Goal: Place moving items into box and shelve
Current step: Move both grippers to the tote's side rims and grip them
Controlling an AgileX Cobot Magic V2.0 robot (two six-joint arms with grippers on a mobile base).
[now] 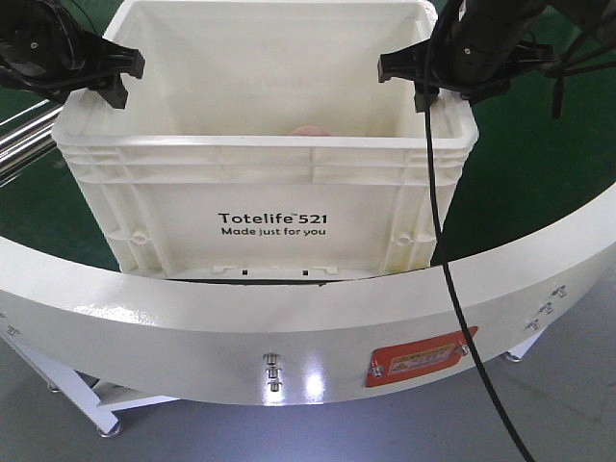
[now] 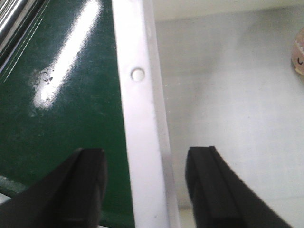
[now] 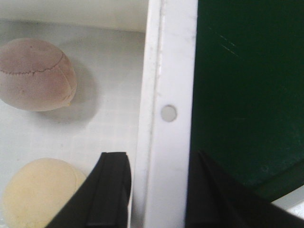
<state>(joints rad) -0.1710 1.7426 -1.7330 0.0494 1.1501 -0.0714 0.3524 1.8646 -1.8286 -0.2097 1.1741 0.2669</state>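
1. Left gripper [image 2: 149, 187]: the jaws are spread wide. One finger hangs outside over the green surface [image 2: 66, 123] and the other is inside the tote [image 2: 142, 118]. The rim runs between them with a gap on both sides, so nothing's pinched.
2. Right gripper [image 3: 161, 194]: same straddle on the opposite wall, but way snugger. The outer finger looks to be right at the rim's edge and the inner one sits just beside the wall. Honestly can't tell if it's actually clamping or a hair off.
3. Why both arms sit like this, my guess: the tote's too big for one claw, so each takes a side wall to lift it level.
4. Cargo's in. The pink ball [image 3: 35, 76] and the yellow ball [image 3: 40, 194] both lie on the tote floor near the right wall, apart from each other. The yellow one is just beside the inner finger. From the front view only the top of the pink one peeks over the near wall.
5. The tote stands upright on the green surface with its print facing the camera, right behind the white curved rail [image 1: 289, 318]. A black cable [image 1: 438, 241] droops from the right arm across its front corner.
6. I'd call loading done and shelving just starting. The risk I see is an uneven grip: the tote tips and the balls roll.
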